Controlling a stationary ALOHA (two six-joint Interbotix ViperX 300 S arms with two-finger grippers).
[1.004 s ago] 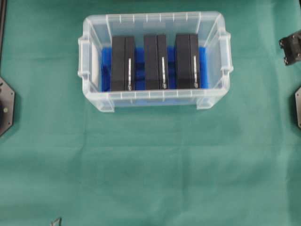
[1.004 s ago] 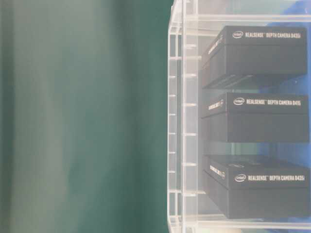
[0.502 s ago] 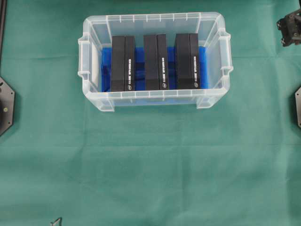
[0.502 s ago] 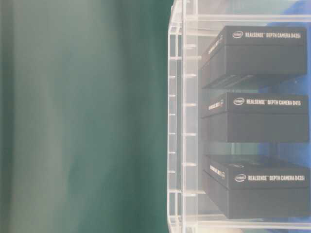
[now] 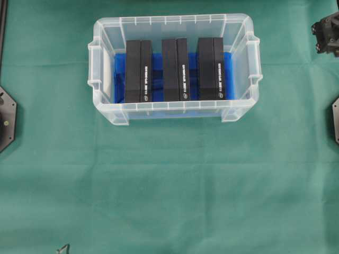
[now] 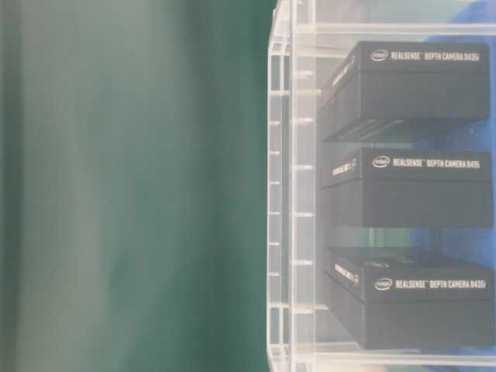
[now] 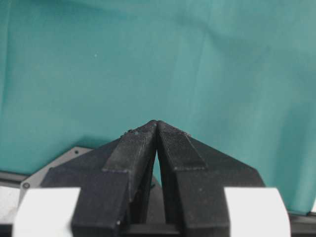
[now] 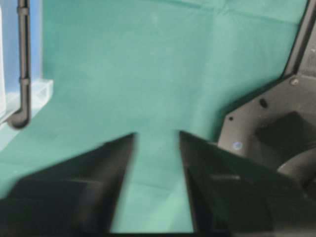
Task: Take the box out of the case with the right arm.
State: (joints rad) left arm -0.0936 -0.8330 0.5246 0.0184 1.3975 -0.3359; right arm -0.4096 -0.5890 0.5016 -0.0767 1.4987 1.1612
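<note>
Look at the overhead view: the case (image 5: 174, 67) sits in the upper middle of the frame on the green cloth (image 5: 169, 185), its long side running left to right, with the blue sheet (image 5: 229, 74) showing along its bottom. Inside it you see three black boxes standing side by side and apart from each other: the left box (image 5: 138, 71), the middle box (image 5: 175, 69) and the right box (image 5: 211, 68). All three are inside the walls and none is lifted.

In the table-level view the case's clear wall (image 6: 283, 186) fills the right half of the frame, and the three boxes appear stacked from top to bottom through it, each with white lettering on its face.

Your right arm (image 5: 327, 35) shows only at the upper right edge of the overhead frame, well apart from the case. In the right wrist view the right gripper (image 8: 157, 140) has its fingers spread, with bare cloth showing between them and nothing held.

In the left wrist view the left gripper (image 7: 156, 123) has its tips pressed together over the cloth, pinching nothing.

Two black mounting plates sit at the frame edges, one at the left (image 5: 6, 119) and one at the right (image 5: 335, 119).
</note>
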